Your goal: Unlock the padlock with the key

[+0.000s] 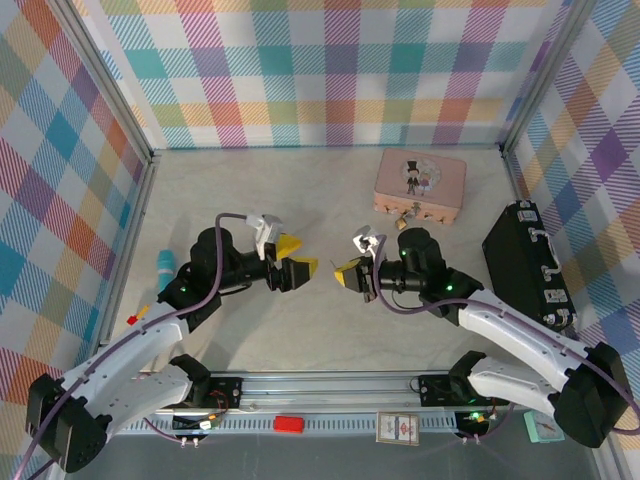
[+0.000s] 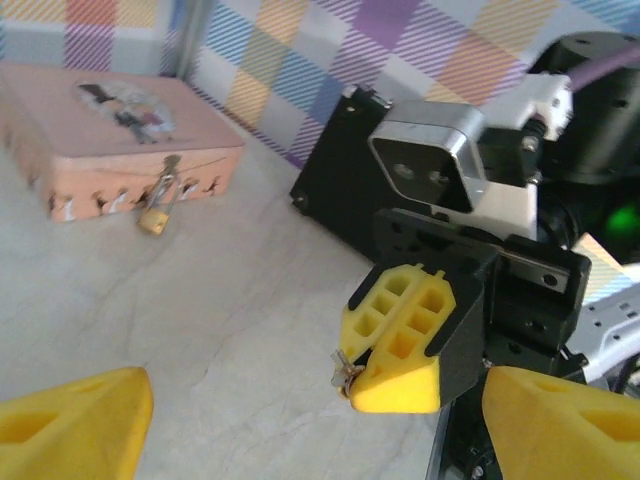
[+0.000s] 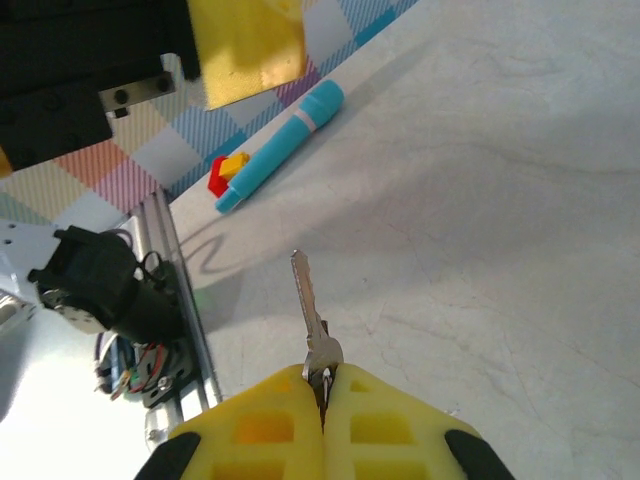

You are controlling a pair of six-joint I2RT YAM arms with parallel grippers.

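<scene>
Between my right jaws the key [image 3: 308,305] sits clamped by its head, blade jutting forward — free to enter a keyhole. My left jaws stand wide apart opposite. Well beyond both, the padlock [image 2: 153,218] hangs at the pink tin's [image 2: 110,140] front.

Open table [image 1: 250,190] far left and middle, pink tin [image 1: 420,183] far right, black case [image 1: 522,260] along right edge, blue pen [image 1: 163,270] at left edge, narrow gap between left gripper [image 1: 302,257] and right gripper [image 1: 344,272].
</scene>
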